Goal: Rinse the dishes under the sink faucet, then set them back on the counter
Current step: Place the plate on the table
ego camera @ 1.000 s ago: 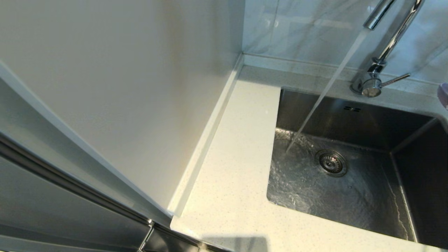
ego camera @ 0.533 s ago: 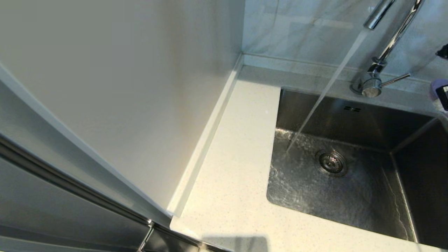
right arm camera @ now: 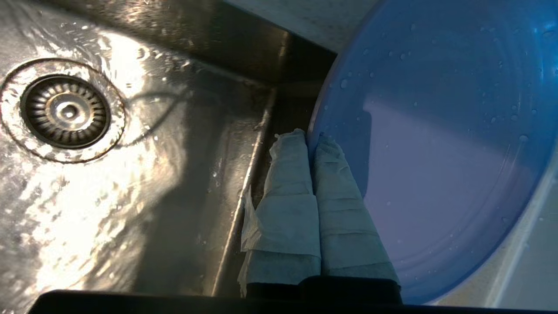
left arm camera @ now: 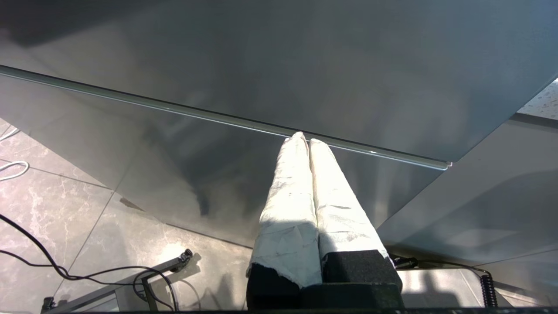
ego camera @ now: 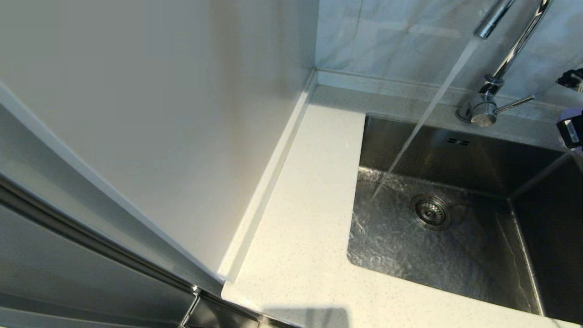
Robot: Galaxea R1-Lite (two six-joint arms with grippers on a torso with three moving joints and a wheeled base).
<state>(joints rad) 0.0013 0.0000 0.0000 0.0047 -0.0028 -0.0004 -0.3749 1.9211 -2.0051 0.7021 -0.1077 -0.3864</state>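
Right gripper point(right arm camera: 311, 137) pinches the rim of a wet lilac plate point(right arm camera: 440, 144) above the sink point(right arm camera: 144, 183), drain point(right arm camera: 65, 111) off to its side, water point(ego camera: 423, 118) running from the faucet point(ego camera: 483, 107) beyond.

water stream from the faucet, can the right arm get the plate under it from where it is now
Probably yes. The right gripper is shut on the lilac plate at the sink's right edge, and nothing stands in the basin between it and the water stream.
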